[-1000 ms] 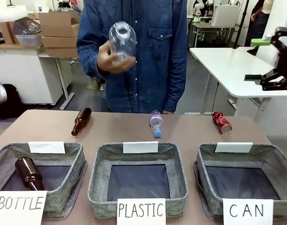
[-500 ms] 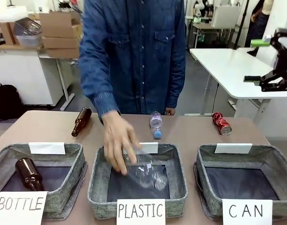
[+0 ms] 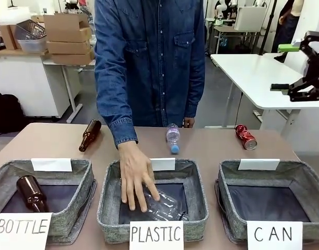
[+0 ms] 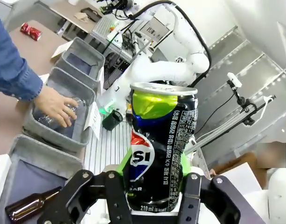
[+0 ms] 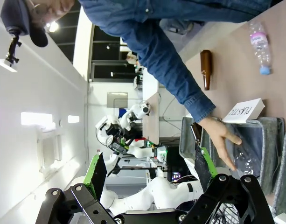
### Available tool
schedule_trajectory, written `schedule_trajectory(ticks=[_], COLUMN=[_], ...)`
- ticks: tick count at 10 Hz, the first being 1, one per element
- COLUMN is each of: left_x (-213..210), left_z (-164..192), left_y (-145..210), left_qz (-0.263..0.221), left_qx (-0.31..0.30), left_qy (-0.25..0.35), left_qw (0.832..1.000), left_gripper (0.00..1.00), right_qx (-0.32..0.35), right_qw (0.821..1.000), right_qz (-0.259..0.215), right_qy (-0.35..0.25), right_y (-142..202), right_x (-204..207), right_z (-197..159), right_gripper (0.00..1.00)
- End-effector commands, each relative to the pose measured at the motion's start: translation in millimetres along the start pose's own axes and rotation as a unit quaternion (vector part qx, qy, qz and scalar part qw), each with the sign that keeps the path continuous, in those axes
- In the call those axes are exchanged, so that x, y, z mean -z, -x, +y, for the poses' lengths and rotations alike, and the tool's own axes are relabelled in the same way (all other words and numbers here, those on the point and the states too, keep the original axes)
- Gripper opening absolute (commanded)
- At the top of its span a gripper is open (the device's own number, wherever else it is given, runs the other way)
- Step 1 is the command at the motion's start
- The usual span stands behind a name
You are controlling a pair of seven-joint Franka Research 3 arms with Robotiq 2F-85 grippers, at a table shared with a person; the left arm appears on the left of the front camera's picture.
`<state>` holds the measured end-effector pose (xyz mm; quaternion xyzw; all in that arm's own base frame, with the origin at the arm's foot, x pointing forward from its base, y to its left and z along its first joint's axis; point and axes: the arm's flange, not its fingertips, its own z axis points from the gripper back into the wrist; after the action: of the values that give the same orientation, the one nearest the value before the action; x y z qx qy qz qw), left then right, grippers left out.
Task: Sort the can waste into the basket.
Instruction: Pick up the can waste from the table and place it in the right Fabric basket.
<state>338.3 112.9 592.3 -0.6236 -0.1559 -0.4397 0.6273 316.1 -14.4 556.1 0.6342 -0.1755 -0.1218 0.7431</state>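
Your left pincer (image 4: 156,175) is clamped on the dark blue can (image 4: 163,135), held on its side well above the baskets. Your right pincer (image 5: 149,172) hangs with jaws apart, holding nothing. Below, the CAN basket (image 3: 305,177) shows only its dark bottom, so neither can appears sorted yet. In the PLASTIC basket (image 3: 110,208) beside it, the person's hand (image 3: 134,179) rests on a clear plastic bottle (image 3: 167,203). Farther off, the red can (image 3: 246,136) lies on its side on the tabletop (image 3: 211,146), just beyond the CAN basket. You likely have two drops left.
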Motion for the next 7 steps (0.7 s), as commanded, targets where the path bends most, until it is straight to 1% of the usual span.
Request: schedule_trajectory(ticks=[1, 2, 3, 4, 5, 6, 7], left_x=[0.5, 0.0, 38.4, 68.7, 104.3, 139.5, 169.3], left_z=[2.7, 0.0, 17.1, 30.9, 43.6, 52.6, 61.5], left_y=[0.5, 0.0, -8.3, -15.7, -25.1, -35.5, -44.2], left_qz=[0.0, 0.0, 0.062, 0.101, 0.139, 0.175, 0.208], left_qx=[-0.005, 0.0, -0.012, -0.012, 0.005, 0.025, 0.037], left_qy=[-0.004, 0.0, 0.01, 0.005, 0.022, 0.046, 0.053], left_qw=[1.0, 1.0, 0.998, 0.995, 0.99, 0.983, 0.976], left_gripper=[0.0, 0.41, 0.41, 0.41, 0.41, 0.41, 0.41], right_qx=[-0.012, -0.012, -0.012, -0.012, 0.0, -0.042, -0.056], right_qw=[1.0, 1.0, 1.0, 1.0, 1.0, 0.999, 0.997], right_qz=[-0.003, -0.003, -0.003, -0.003, 0.0, -0.026, -0.05], right_qy=[-0.016, -0.016, -0.016, -0.016, 0.0, 0.011, 0.009], right_y=[-2.8, -2.8, -2.8, -2.8, 0.1, 0.9, 1.7], right_x=[2.9, 2.9, 2.9, 2.9, 0.2, -29.5, -52.7], right_z=[0.6, 0.6, 0.6, 0.6, 0.1, 19.3, 28.6], right_gripper=[1.0, 1.0, 1.0, 1.0, 1.0, 1.0, 1.0])
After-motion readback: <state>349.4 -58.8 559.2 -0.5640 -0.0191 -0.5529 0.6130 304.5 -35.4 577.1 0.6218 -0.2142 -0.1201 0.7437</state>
